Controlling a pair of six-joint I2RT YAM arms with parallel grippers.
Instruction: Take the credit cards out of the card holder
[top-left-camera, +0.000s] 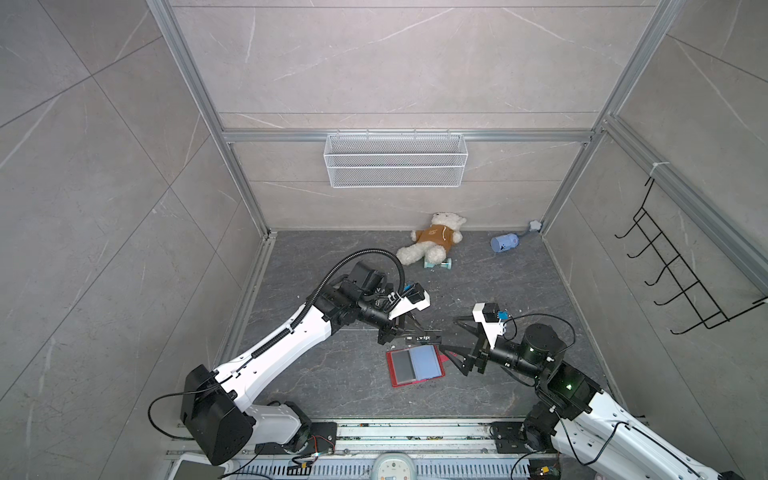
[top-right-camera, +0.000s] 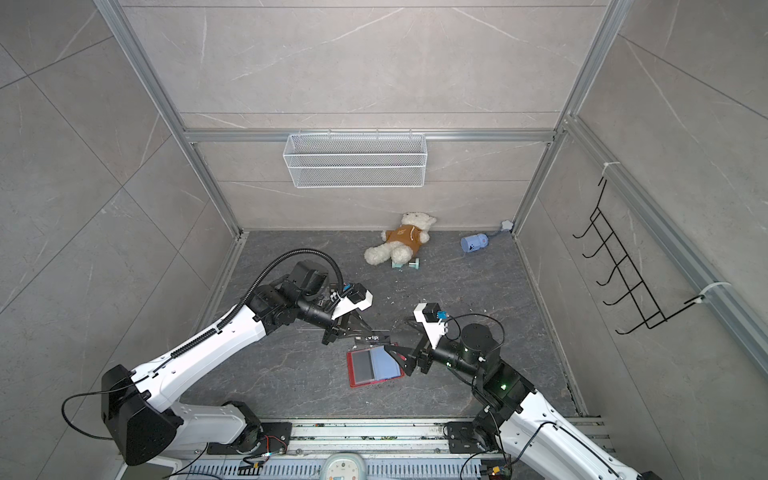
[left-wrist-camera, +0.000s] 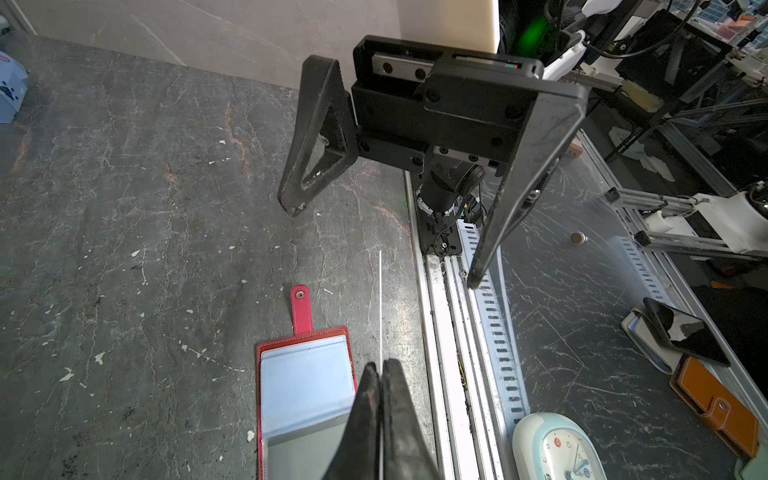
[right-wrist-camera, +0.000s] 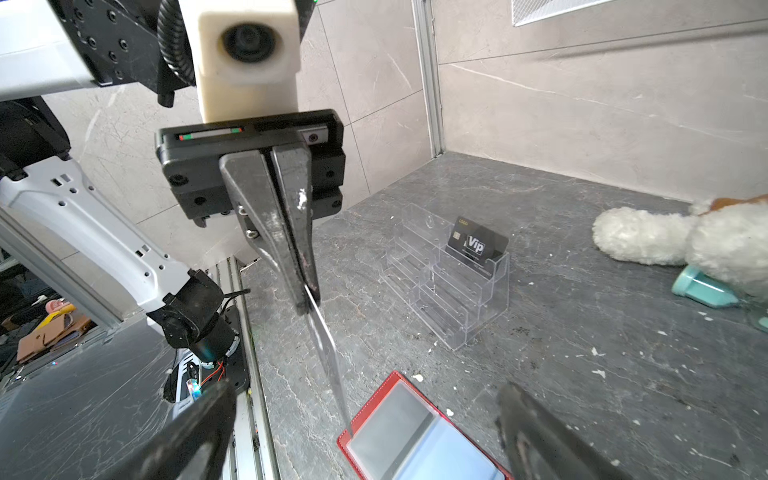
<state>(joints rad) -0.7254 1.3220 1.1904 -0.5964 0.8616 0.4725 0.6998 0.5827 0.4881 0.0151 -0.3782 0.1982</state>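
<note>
The red card holder lies open on the dark table. A grey card sits in one of its sleeves. My left gripper is shut on a black credit card with "Vip" lettering. It holds this card well above the holder, and both wrist views see it edge-on. My right gripper is open, its jaws wide apart on either side of the card's free end.
A clear acrylic rack behind the left gripper holds another Vip card. At the back lie a teddy bear, a teal hourglass and a blue container. A wire basket hangs on the back wall.
</note>
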